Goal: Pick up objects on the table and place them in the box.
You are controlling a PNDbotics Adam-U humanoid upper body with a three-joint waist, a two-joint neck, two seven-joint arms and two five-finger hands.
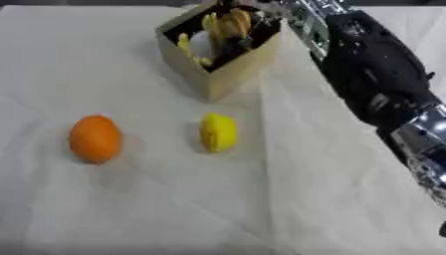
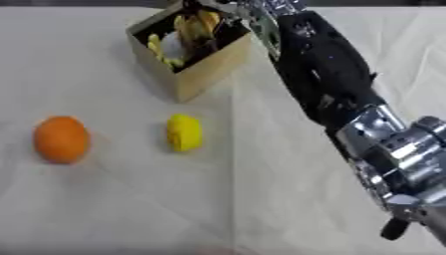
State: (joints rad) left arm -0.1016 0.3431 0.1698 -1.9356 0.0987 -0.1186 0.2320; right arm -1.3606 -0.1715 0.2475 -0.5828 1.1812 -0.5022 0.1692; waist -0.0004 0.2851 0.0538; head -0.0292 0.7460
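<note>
Fruit first, going from the table's left side: 1 orange fruit (image 1: 95, 138), round and matte, lies on the pale cloth-covered table (image 1: 131, 209), and near it, toward the middle, 1 smaller yellow fruit (image 1: 219, 132), oval and lemon-like. The 2 are apart and not touching.

Near the far edge, about the middle, stands the box (image 1: 228, 69), plain brown cardboard, open-topped, turned so 1 corner faces me. Inside I make out yellow pieces, something white and something dark, but not what they are.

On the right, my right arm reaches in from the near right corner to the box's open top. The right hand (image 2: 228, 7) is over the box at the frame's top edge; I cannot tell whether its fingers are apart or together, or whether they hold anything. The arm is black, with shiny silver joints. My left hand shows in neither view.

I judge I am at the placing step over the box. The next move calls for drawing the arm clear, then reaching toward the yellow fruit, which sits closest.
</note>
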